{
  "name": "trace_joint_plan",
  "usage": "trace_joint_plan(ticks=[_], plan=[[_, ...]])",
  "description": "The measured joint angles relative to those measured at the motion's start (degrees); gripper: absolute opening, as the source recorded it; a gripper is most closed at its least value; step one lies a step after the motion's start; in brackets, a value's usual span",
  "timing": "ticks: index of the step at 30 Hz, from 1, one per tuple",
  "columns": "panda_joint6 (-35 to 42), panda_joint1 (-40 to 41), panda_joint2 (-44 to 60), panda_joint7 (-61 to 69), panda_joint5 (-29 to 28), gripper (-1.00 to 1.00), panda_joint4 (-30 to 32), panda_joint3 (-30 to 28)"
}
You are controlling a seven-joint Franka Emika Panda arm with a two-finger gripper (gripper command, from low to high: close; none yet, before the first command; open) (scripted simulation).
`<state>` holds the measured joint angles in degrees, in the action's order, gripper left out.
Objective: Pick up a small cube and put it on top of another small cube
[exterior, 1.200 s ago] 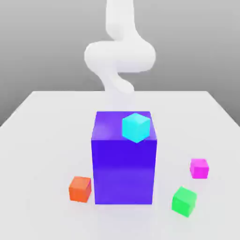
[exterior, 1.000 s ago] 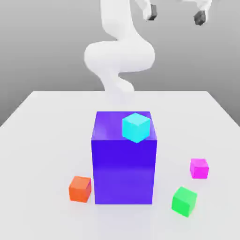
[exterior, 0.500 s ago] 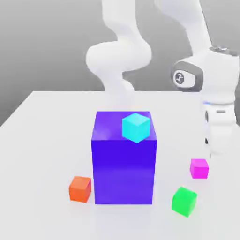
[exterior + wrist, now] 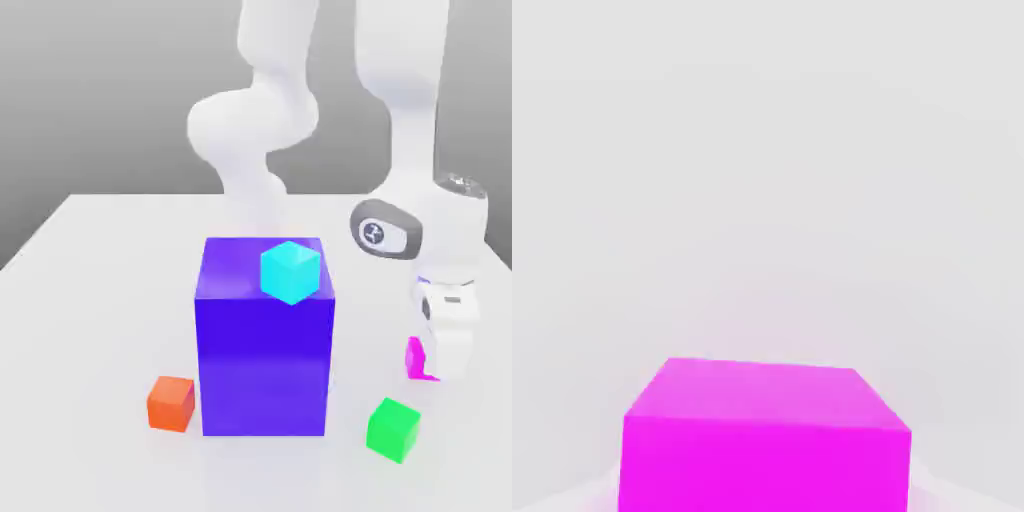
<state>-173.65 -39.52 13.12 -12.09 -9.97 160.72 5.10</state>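
On the table (image 4: 100, 330), exterior view: we count four small cubes, magenta (image 4: 415, 360), green (image 4: 393, 430), orange (image 4: 171, 403), cyan (image 4: 290, 271), and one big blue block (image 4: 264, 350).
Cyan cube: on the block.
Gripper (image 4: 447, 365): at the magenta cube; we cannot tell its opening or hold.
Hand view: we see one magenta cube, close up.

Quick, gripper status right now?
Gripper: at the magenta cube; whether it is open or closed cannot be told.
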Motion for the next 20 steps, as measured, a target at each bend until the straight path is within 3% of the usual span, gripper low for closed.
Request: trace_joint_plan(ticks=[5, 11, 16, 17, 20], plan=[[8.00, 2.67, -9.99, 5.57, 7.61, -1.00, 1.91, 4.44], [20.26, 16.89, -12.19, 2.90, 9.82, -1.00, -8.19, -2.25], [14.01, 17.91, -3.73, 1.37, 8.69, -1.00, -10.38, -2.32], [12.52, 17.79, -2.13, 1.15, 8.42, 1.00, -10.49, -2.48], [12.52, 17.79, -2.13, 1.15, 8.42, 1.00, -10.49, -2.48]])
